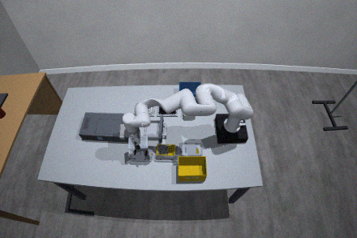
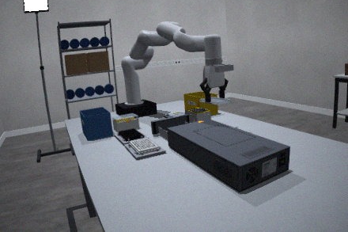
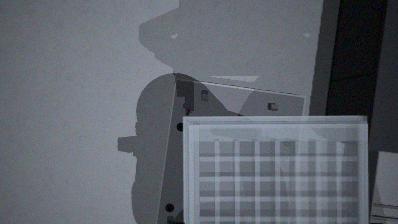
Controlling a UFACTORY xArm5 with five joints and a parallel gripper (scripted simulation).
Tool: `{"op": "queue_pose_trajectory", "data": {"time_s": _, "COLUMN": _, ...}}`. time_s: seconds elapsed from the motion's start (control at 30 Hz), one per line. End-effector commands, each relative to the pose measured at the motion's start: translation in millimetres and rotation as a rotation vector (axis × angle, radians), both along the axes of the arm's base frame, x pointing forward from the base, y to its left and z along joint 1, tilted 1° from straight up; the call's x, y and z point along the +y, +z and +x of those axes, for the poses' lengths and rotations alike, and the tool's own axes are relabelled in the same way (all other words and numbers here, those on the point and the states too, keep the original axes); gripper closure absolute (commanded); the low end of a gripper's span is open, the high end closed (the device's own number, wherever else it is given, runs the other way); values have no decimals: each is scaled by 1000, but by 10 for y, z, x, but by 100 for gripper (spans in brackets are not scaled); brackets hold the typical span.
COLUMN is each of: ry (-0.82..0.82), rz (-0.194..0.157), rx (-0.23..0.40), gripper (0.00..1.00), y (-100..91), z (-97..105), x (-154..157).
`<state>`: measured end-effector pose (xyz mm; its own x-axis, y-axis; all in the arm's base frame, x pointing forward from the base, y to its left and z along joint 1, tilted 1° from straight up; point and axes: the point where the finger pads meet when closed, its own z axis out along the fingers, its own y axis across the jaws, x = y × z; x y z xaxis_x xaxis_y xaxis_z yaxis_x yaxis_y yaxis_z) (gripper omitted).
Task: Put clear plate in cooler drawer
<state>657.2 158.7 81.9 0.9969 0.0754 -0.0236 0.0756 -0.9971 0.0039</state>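
Observation:
My gripper (image 2: 215,99) is shut on the clear plate (image 3: 280,177) (image 2: 226,100), held level above the bench. The wrist view shows the plate's grid of wells and no lid; the fingertips are out of that view. Below it is the grey nest N1 (image 3: 168,175) (image 1: 131,159), turned slightly relative to the plate in the wrist view. The dark cooler CD (image 1: 101,126) (image 2: 229,141) lies at the left of the bench in the top view. Its drawer is open, with the front panel (image 2: 170,123) standing out from the body. Its lamp (image 2: 201,121) glows orange. The drawer's locators are unclear.
A yellow-topped rack (image 1: 165,149) (image 2: 198,111) stands beside N1. The yellow bin (image 1: 191,177) (image 2: 213,109) is at the bench's front edge, the blue bin (image 1: 190,86) (image 2: 96,124) at the back. A white plate (image 2: 145,146) and a black item (image 2: 130,135) sit in nests behind the cooler.

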Motion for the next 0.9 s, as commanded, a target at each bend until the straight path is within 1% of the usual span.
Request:
{"op": "queue_pose_trajectory", "data": {"time_s": 0.0, "ry": 188, "rz": 7, "rx": -15, "gripper": 100, "y": 34, "z": -41, "x": -130}}
{"op": "queue_pose_trajectory", "data": {"time_s": 0.03, "ry": 221, "rz": 7, "rx": -15, "gripper": 100, "y": 34, "z": -51, "x": -155}}
{"op": "queue_pose_trajectory", "data": {"time_s": 0.1, "ry": 221, "rz": 7, "rx": -15, "gripper": 100, "y": 34, "z": -51, "x": -155}}
{"op": "queue_pose_trajectory", "data": {"time_s": 0.6, "ry": 721, "rz": 15, "rx": -12, "gripper": 100, "y": 36, "z": -205, "x": -525}}
{"op": "queue_pose_trajectory", "data": {"time_s": 0.67, "ry": 721, "rz": 15, "rx": -12, "gripper": 100, "y": 36, "z": -205, "x": -525}}
{"op": "queue_pose_trajectory", "data": {"time_s": 0.87, "ry": 921, "rz": 17, "rx": -11, "gripper": 100, "y": 36, "z": -267, "x": -673}}
